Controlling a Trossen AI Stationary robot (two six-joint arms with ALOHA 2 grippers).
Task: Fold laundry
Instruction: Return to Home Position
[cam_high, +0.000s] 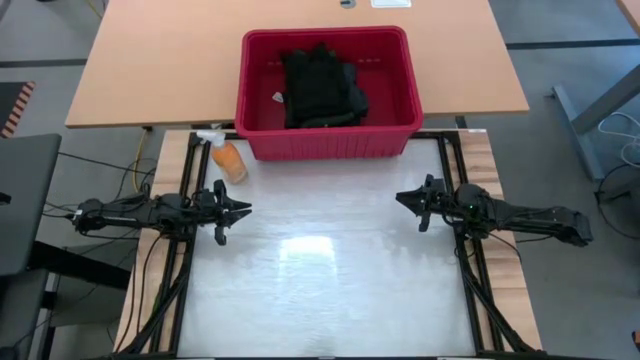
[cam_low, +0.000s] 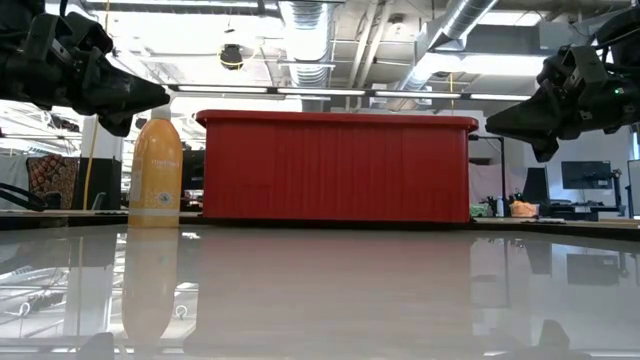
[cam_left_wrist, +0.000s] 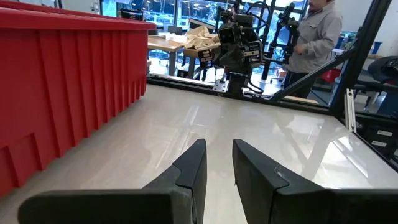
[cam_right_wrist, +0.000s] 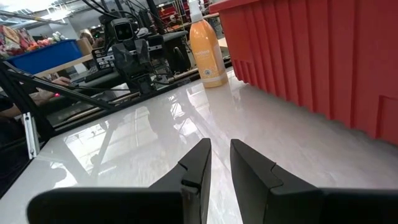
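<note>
Laundry (cam_high: 322, 88) is in neither hand, as you can check at the wrists. Your left gripper (cam_left_wrist: 219, 149) shows its two dark fingers set narrow, w/ a slim gap btwn them and nothing in it. The right gripper (cam_right_wrist: 220, 148) reads the same, narrow and empty.

Both hang above the table (cam_high: 320, 300), L arm at its left edge and R arm at its right edge, tips pointed inward at each other and well apart. The white top under and btwn them carries no cloth in any view.

Out from the L gripper, an orange bottle (cam_high: 229, 160) w/ a white spray top stands just off the front left corner of the red basket (cam_high: 330, 142). The basket sits at the far edge of the work surface. The laundry lies inside it as one dark stack; from overhead you can't tell the pieces apart or how neat the folds are. Beyond the R arm, a person (cam_left_wrist: 316, 34) in a grey top stands in the room.

Judged from this, folding, stacking and binning look done, i.e. nearly the whole job. What's left for you is only parking both arms at rest, and they look at or close to that pose.
</note>
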